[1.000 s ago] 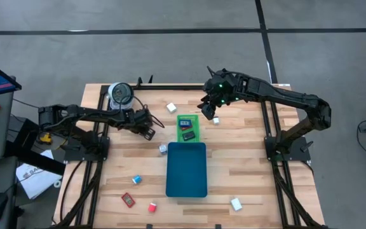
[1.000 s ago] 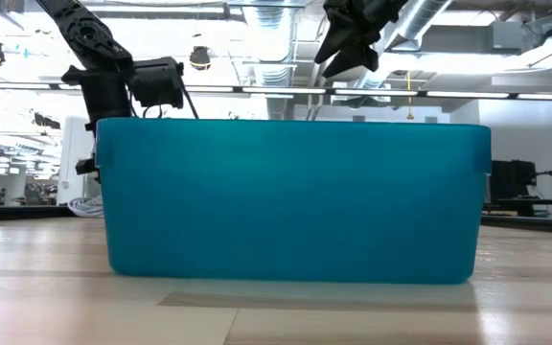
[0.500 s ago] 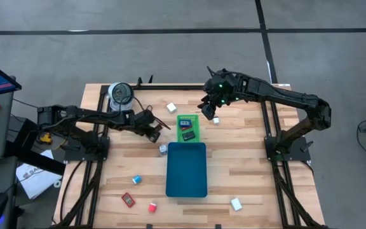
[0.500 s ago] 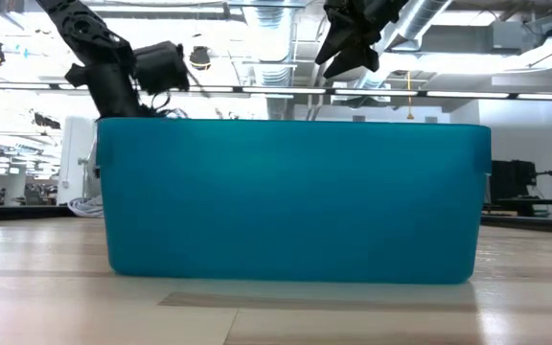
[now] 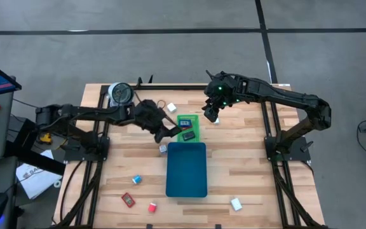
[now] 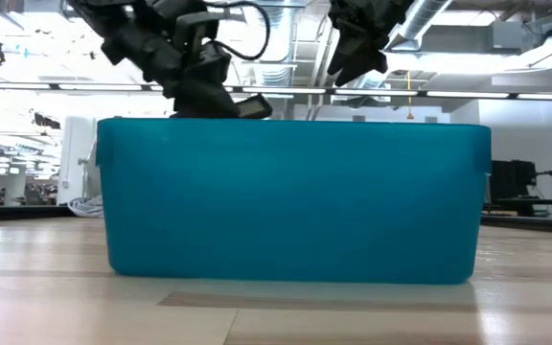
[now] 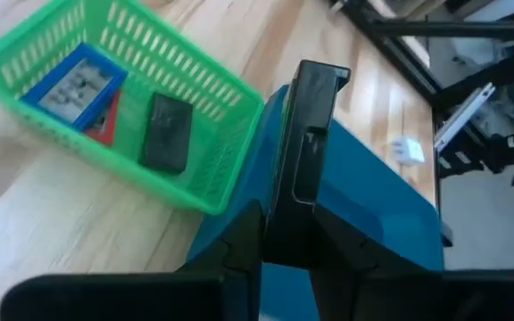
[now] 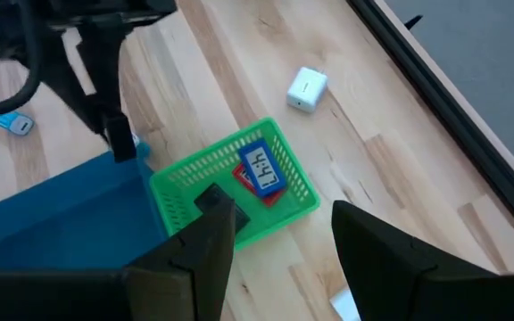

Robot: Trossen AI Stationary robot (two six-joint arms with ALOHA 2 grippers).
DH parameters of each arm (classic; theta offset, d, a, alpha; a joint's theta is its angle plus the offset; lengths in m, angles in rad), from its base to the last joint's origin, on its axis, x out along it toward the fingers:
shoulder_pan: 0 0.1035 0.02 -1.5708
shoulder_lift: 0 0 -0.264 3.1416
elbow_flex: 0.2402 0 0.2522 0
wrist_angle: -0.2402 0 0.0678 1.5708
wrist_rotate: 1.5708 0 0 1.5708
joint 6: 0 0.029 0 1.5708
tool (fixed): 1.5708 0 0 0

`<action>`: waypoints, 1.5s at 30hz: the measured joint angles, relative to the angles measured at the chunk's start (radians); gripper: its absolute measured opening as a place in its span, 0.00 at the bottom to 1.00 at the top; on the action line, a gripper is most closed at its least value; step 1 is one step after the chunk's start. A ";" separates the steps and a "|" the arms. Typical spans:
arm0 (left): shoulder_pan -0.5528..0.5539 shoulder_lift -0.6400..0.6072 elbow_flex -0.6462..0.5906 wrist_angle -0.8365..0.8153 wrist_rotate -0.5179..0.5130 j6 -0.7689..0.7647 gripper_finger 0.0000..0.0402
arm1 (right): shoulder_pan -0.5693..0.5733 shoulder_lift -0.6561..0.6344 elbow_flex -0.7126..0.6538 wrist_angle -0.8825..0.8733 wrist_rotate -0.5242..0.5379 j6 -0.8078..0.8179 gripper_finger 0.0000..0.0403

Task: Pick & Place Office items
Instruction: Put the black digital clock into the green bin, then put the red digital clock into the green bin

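My left gripper (image 5: 171,131) hangs above the gap between the small green tray (image 5: 188,127) and the teal tray (image 5: 187,168). Its fingers are shut, with a small piece at their tips. The green tray holds a blue piece (image 7: 74,80), a red piece (image 7: 105,125) and a black piece (image 7: 166,132). My right gripper (image 5: 211,113) is open above the table, just right of the green tray, and touches nothing. Loose office items lie on the table: white ones (image 5: 170,108) (image 5: 236,204), a silvery one (image 5: 162,148), a blue one (image 5: 136,180) and red ones (image 5: 128,200). My left gripper pinches a small office item (image 8: 122,144) between its two fingertips. The fingers slant down from the table's left side. The piece is lifted clear of the table. Most of it sticks out past the shut fingers (image 7: 303,143), but I cannot tell which part they have.
A round tape-like roll (image 5: 121,93) sits near the table's far left corner. Another white piece (image 5: 216,119) lies below my right gripper. In the low view the teal tray's wall (image 6: 290,201) blocks most of the table. Bare wood lies near the right edge.
My left arm has swung toward the table's right, from left of the green tray to the far edge of the teal tray, with its fingers shut throughout. My right gripper has stayed almost still beside the green tray.
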 joint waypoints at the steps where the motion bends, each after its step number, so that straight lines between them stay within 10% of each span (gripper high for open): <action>1: 0.012 0.015 0.015 -0.007 0.022 0.006 0.13 | 0.000 0.000 0.000 0.000 0.000 -0.001 0.45; 22: 0.047 0.444 0.344 -0.166 0.010 0.190 0.13 | 0.009 0.000 0.000 -0.015 0.000 -0.011 0.45; 45: 0.035 0.314 0.346 -0.160 -0.100 0.243 0.43 | 0.010 0.000 0.000 -0.018 0.000 -0.010 0.45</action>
